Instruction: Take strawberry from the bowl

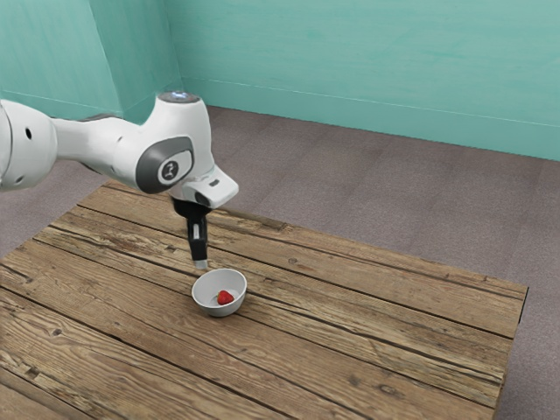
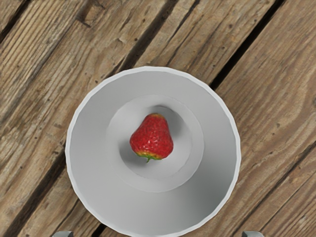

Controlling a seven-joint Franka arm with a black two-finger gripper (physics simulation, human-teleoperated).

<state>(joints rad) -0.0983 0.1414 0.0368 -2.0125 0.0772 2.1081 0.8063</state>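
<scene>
The claw (image 1: 201,263) hangs spread near the bowl (image 2: 81,153)'s rim; it should centre over the strawberry (image 2: 152,137), sink straight down inside the smooth, pale, round wall and squeeze softly, since the skin may bruise; the strawberry, glossy, red and tapered, lies in the bowl's bottom; beyond lie the desk (image 1: 350,350)'s rough, cracked planks, then flat teal walls (image 1: 367,52).

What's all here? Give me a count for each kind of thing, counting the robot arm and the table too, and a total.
Strawberry: 1
Bowl: 1
Table: 1
Robot arm: 1
Total: 4
</scene>
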